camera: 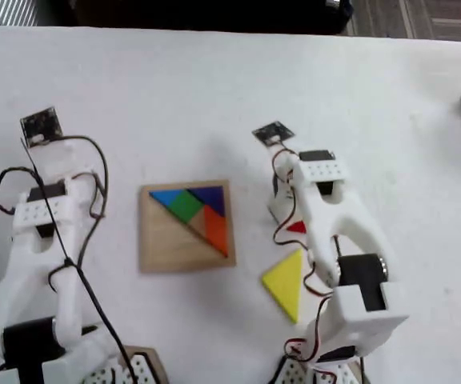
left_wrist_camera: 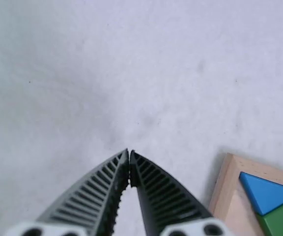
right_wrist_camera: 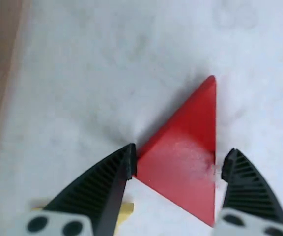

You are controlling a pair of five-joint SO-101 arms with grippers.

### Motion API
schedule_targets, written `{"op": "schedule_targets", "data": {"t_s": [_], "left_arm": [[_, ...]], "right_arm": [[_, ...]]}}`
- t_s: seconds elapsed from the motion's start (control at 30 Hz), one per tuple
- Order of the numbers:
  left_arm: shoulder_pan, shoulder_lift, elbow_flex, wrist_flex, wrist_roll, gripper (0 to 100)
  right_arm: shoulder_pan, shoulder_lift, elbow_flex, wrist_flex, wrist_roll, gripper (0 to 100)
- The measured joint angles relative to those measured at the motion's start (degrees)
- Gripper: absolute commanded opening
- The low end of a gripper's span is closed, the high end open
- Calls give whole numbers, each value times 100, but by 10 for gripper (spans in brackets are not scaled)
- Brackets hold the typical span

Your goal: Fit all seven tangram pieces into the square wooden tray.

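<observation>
Grasp step. The right tool (right_wrist_camera: pixel 181 155), released, straddles the red triangle (right_wrist_camera: pixel 193 123) lying on the tabletop (camera: pixel 214 96) beside the partly filled wooden tray (camera: pixel 165 240). The left tool (left_wrist_camera: pixel 129 156) is clenched on nothing. The next move calls for a square closure on the triangle, then a lift toward the tray's bare half.

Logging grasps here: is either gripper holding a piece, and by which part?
Nothing is held. The right gripper stands open astride the red triangle, which lies flat on the table; the left gripper is shut on nothing.
</observation>
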Motion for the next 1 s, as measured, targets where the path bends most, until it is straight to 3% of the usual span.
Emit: {"op": "schedule_targets", "data": {"t_s": [0.1, 0.3, 0.67, 1.0], "left_arm": [[9, 0, 0, 0, 0, 26], [9, 0, 0, 0, 0, 26], [9, 0, 0, 0, 0, 26], [9, 0, 0, 0, 0, 26]], "right_arm": [[0, -308, 246, 0, 229, 352], [0, -475, 580, 0, 747, 344], [9, 44, 299, 158, 1029, 341], [62, 387, -255, 431, 879, 30]]}}
